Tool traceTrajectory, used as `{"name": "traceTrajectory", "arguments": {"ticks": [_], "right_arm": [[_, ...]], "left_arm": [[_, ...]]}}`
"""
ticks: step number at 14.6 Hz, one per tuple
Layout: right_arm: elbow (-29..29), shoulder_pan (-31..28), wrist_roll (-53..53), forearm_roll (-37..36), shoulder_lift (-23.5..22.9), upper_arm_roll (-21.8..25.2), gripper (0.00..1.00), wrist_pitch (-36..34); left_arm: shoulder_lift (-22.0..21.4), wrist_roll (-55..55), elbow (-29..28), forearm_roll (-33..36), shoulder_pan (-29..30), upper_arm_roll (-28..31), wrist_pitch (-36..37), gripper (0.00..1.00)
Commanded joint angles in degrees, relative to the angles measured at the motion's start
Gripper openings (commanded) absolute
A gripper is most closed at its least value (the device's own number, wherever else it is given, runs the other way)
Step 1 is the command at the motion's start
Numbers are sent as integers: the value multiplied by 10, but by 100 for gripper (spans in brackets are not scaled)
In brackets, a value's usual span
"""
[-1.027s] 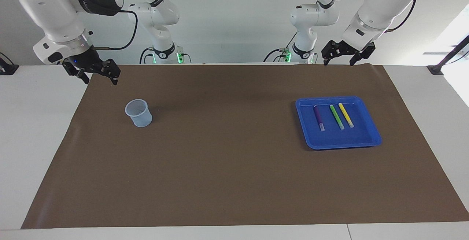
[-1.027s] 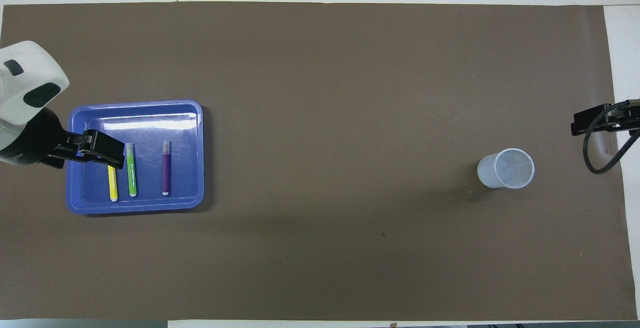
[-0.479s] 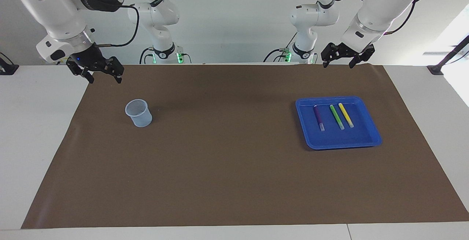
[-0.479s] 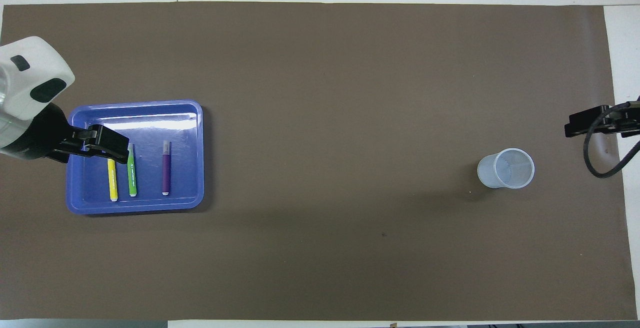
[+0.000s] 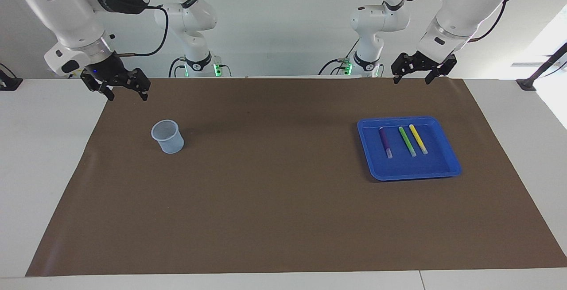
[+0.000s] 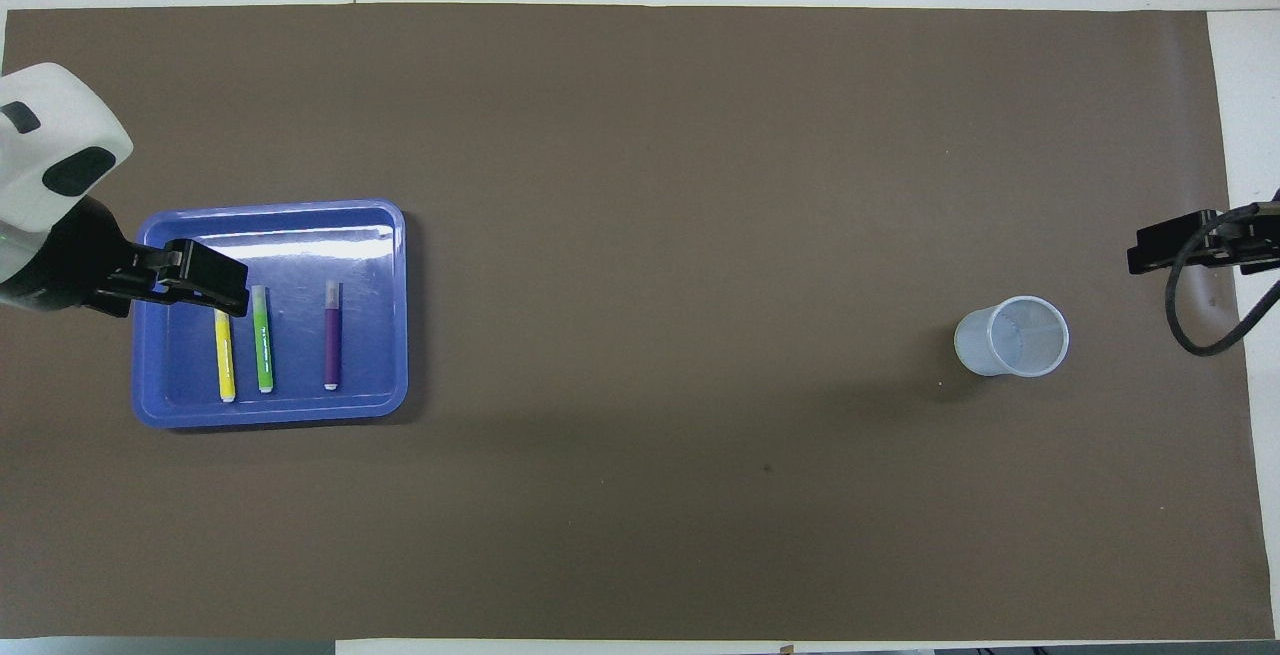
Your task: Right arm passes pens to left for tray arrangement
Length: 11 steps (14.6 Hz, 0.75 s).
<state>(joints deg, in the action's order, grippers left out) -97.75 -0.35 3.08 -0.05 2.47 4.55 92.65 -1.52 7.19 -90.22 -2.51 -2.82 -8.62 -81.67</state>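
Observation:
Three pens lie side by side in the blue tray (image 5: 409,175) (image 6: 372,235) toward the left arm's end: purple (image 5: 385,141) (image 6: 332,335), green (image 5: 406,141) (image 6: 263,340) and yellow (image 5: 418,139) (image 6: 226,360). My left gripper (image 5: 412,79) (image 6: 190,280) hangs open and empty, high over the mat's edge by the robots; in the overhead view it overlaps the tray's corner and the yellow pen's end. My right gripper (image 5: 126,95) (image 6: 1190,245) hangs open and empty over the mat's corner at the right arm's end.
A small translucent cup (image 5: 167,136) (image 6: 1011,337) stands upright on the brown mat (image 5: 274,183) toward the right arm's end, with no pen showing in it. White table (image 5: 40,148) borders the mat at both ends. A black cable (image 6: 1205,305) loops from the right wrist.
The right gripper has shifted a little toward the table's middle. The left gripper has drifted slightly above the tray. Pens, tray and cup have stayed put.

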Motion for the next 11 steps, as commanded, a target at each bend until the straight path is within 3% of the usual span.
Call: {"name": "traceTrajectory", "arguments": {"ticks": [1, 11], "right_arm": [[-9, -3, 15, 7, 9, -1, 100, 3], [-8, -2, 15, 4, 9, -2, 100, 3]], "left_arm": [[1, 16, 5, 4, -11, 10, -11, 100], [2, 16, 6, 6, -10, 11, -18, 100]]}}
